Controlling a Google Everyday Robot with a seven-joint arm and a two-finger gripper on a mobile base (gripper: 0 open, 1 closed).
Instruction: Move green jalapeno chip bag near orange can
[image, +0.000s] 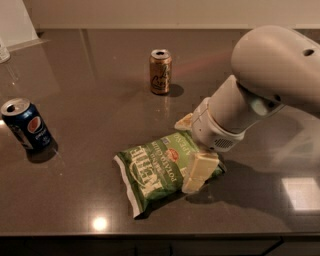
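Note:
The green jalapeno chip bag (157, 170) lies flat on the dark countertop (90, 75), front centre, its white "Kettle" lettering facing up. The orange can (160, 71) stands upright farther back, well apart from the bag. My gripper (191, 147) hangs from the big white arm (265, 80) coming in from the right. It is open, low over the bag's right end. One cream finger (198, 172) rests on the near side of the bag and the other finger (184, 121) shows at its far side. The arm hides the bag's right edge.
A dark blue Pepsi can (27, 125) stands at the left. A white object (15, 22) sits at the back left corner. The counter's front edge (160, 235) runs just below the bag.

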